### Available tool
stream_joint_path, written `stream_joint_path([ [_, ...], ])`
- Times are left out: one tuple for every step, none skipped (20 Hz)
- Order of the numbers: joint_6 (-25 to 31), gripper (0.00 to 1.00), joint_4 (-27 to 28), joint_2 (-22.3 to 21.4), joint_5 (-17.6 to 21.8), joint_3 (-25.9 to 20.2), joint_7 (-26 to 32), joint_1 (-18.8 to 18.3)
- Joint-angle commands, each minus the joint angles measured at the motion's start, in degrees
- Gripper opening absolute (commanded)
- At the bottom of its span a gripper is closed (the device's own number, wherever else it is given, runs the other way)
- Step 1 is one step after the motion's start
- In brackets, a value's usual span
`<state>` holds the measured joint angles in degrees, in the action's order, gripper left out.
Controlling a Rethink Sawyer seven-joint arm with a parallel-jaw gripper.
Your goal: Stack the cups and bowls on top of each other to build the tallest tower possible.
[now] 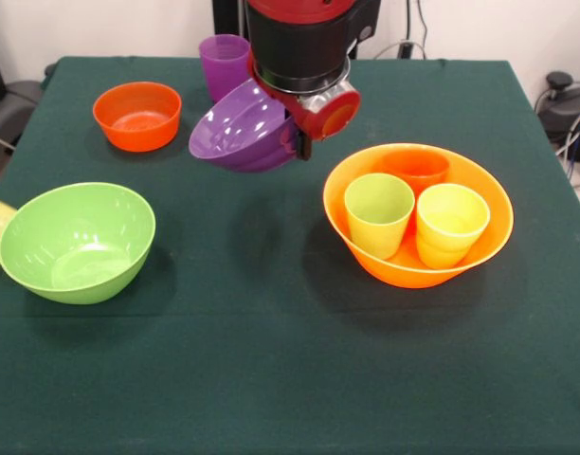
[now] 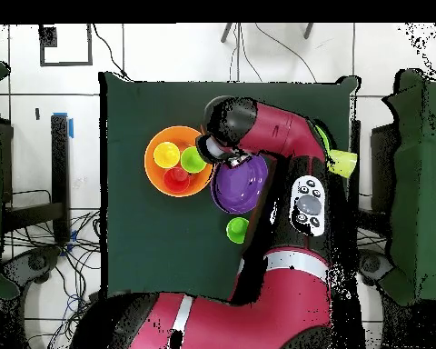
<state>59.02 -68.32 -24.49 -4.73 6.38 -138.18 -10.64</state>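
The gripper (image 1: pixel 299 142) has the purple bowl (image 1: pixel 244 128) clamped by its rim, and the bowl hangs tilted, its mouth turned toward the front-view camera, clear off the table (image 1: pixel 271 379). The fingers themselves are mostly hidden behind the wrist and the bowl's edge, but the bowl is plainly carried, so this is a firm grasp.

The landmark is the big yellow-orange bowl (image 1: pixel 418 213), the tower's base. It sits flat on the cloth with 3 cups standing inside it: a lime green cup (image 1: pixel 378 213), a yellow cup (image 1: pixel 451 223) and an orange cup (image 1: pixel 418 169) behind those 2. In the front view the purple bowl hangs just beside this base, up and to its left, not over it. The overhead view agrees: purple bowl (image 2: pixel 240 186) right next to the base bowl (image 2: pixel 178 162), rims nearly meeting.

Everything turns on that offset. The carried bowl would need to travel sideways over the base and level out, and the 3 cups already fill the base, so a bowl set there would rest on cup rims rather than nest. That looks wobbly to me.

Well away from the base on the same side as the gripper: a purple cup (image 1: pixel 224 64), a small orange bowl (image 1: pixel 137 116) and the deep lime green bowl (image 1: pixel 78 242), all untouched.
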Motion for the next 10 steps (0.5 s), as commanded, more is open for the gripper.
stream_joint_path([
  [7.69, 0.00, 3.18, -0.56, 0.82, -4.60, 0.79, 0.94],
  [8.30, 0.00, 3.57, -0.68, 0.86, -4.55, 0.74, 1.04],
  [9.05, 0.00, 3.89, -0.89, 0.80, -4.54, 0.59, 1.18],
  [9.85, 0.00, 4.38, -1.01, 0.80, -4.49, 0.48, 1.29],
  [10.52, 0.00, 4.81, -1.09, 0.75, -4.48, 0.35, 1.40],
  [11.16, 0.00, 5.27, -1.19, 0.67, -4.50, 0.19, 1.49],
  [11.92, 0.00, 5.81, -1.29, 0.58, -4.48, -0.03, 1.57],
  [12.59, 0.00, 6.21, -1.41, 0.37, -4.57, -0.21, 1.62],
  [13.04, 0.00, 6.64, -1.52, 0.22, -4.62, -0.45, 1.70],
  [13.52, 0.00, 7.05, -1.61, 0.06, -4.70, -0.59, 1.73],
])
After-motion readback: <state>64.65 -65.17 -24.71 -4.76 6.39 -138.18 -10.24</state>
